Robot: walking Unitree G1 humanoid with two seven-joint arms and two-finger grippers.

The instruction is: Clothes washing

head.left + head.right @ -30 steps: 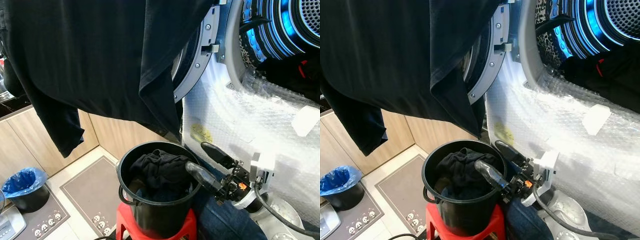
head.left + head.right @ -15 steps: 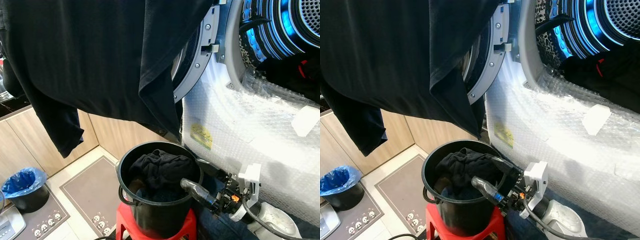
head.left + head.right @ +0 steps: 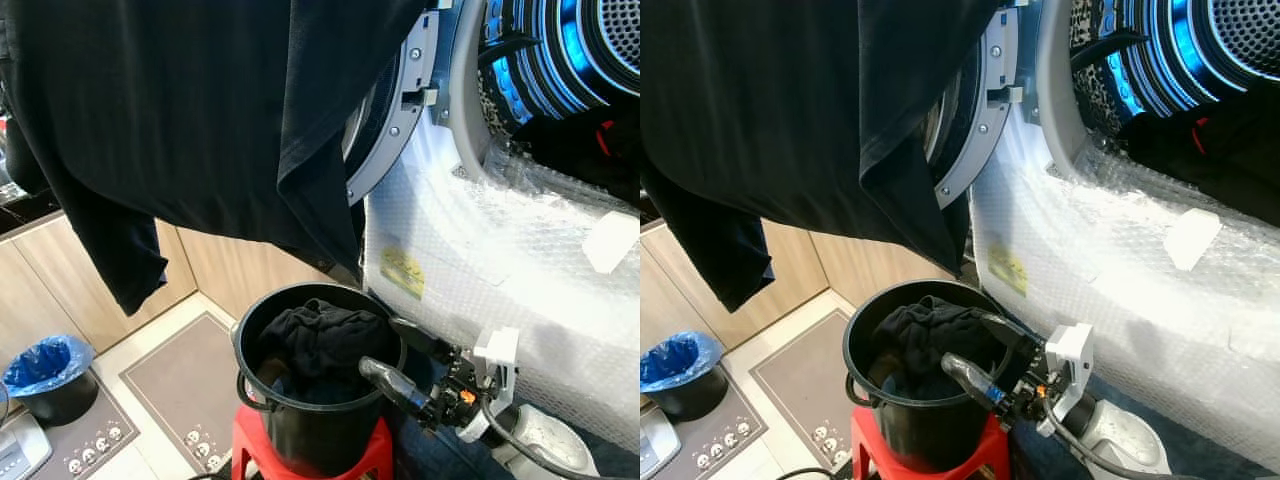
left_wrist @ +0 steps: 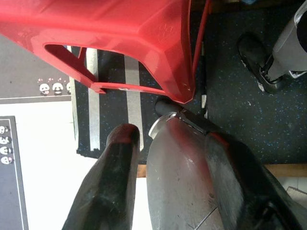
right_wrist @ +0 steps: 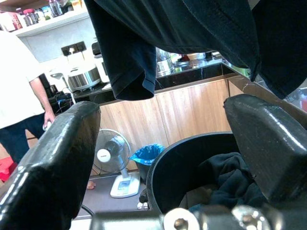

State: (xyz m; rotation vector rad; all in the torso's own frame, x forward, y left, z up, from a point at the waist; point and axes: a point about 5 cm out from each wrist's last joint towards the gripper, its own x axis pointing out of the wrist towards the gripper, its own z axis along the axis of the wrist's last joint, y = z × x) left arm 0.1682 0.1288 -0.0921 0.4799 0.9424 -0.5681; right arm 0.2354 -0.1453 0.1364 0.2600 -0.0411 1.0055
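Note:
A black bucket (image 3: 310, 430) stands on a red stool (image 3: 250, 450), with crumpled dark clothes (image 3: 315, 340) inside. My right gripper (image 3: 380, 344) is open at the bucket's right rim, one finger over the rim and the other just outside it, nothing between them. In the right wrist view, the bucket (image 5: 182, 167) and its clothes (image 5: 230, 184) lie between the spread fingers (image 5: 53, 158). A large black garment (image 3: 200, 120) hangs across the top; its upper edge is out of frame. My left gripper (image 4: 168, 143) hangs low beside the stool (image 4: 120, 38), fingers apart.
The washer's open door (image 3: 400, 110) and blue-lit drum (image 3: 560, 50), with dark laundry (image 3: 590, 150) in it, are at the upper right above a bubble-wrapped front (image 3: 500, 260). A blue-bagged bin (image 3: 45, 370) and mats (image 3: 180, 390) lie left. A person (image 5: 19, 96) and fan (image 5: 112, 153) stand beyond.
My right gripper has dropped slightly at the bucket's right rim. In the last half second it barely moved.

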